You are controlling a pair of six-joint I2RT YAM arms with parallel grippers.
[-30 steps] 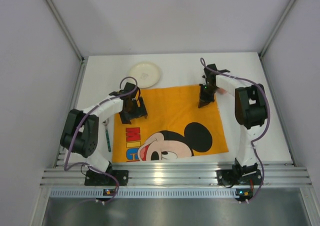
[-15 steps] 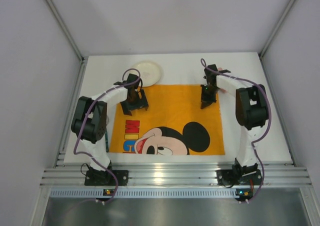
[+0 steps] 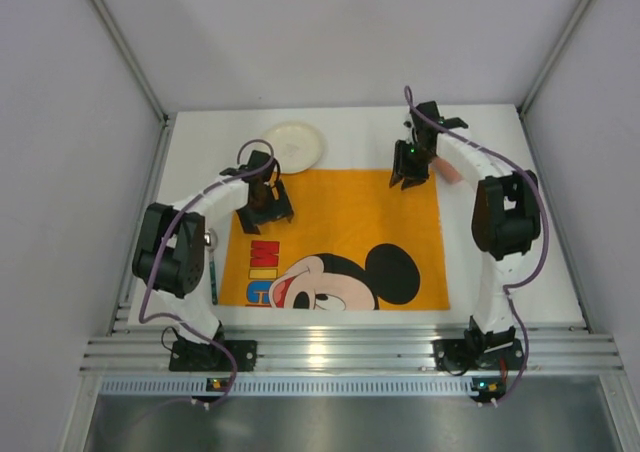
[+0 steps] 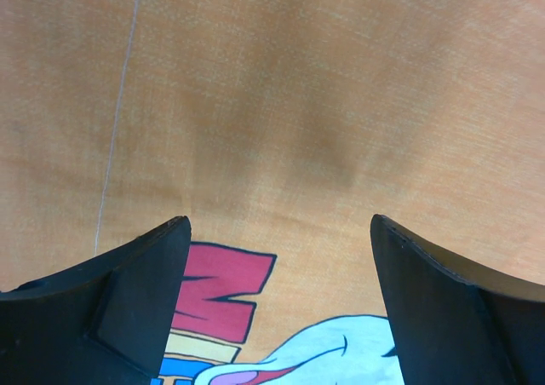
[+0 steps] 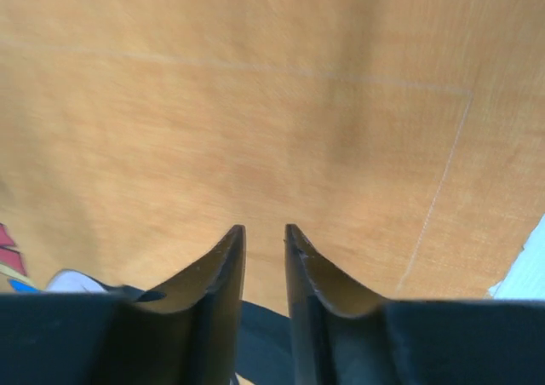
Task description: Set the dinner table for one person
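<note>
The white dinner table [image 3: 360, 137] fills my overhead view, with an orange Mickey Mouse cloth mat [image 3: 340, 222] spread over its near half.
My left gripper [image 4: 277, 232] hangs over the mat's far-left part, jaws released wide and empty. My right gripper [image 5: 264, 227] is at the mat's far-right edge, jaws parted by a slit, grasping nothing. A pale round plate [image 3: 292, 147] sits just beyond the mat.

Pink obj [image 3: 450, 170] — half hidden by right arm [image 3: 497, 215], unidentifiable.
</note>
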